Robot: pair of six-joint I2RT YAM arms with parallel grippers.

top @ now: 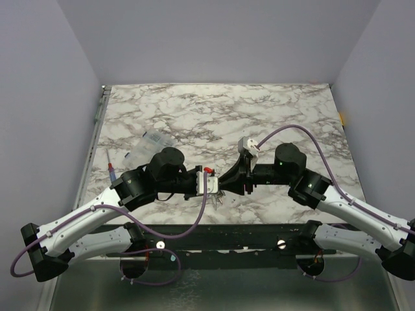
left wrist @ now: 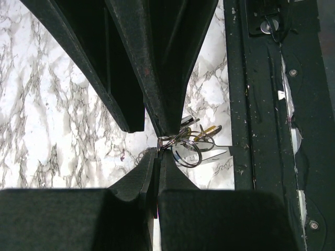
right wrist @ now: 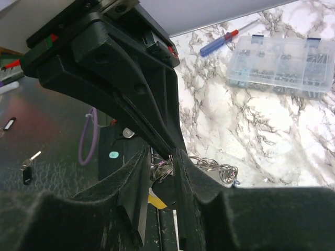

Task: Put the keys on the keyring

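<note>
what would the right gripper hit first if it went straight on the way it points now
The left gripper, almost at once: its shut tips face the right gripper nose to nose, with only the keyring wire between them, though depth is hard to judge.

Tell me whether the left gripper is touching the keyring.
Touching. The left wrist view shows the left gripper shut, pinching the wire of the keyring, which emerges right from between its tips.

Open tabletop [top: 272, 110] beyond; box [top: 148, 142], screwdriver [top: 112, 170] leftward.
</note>
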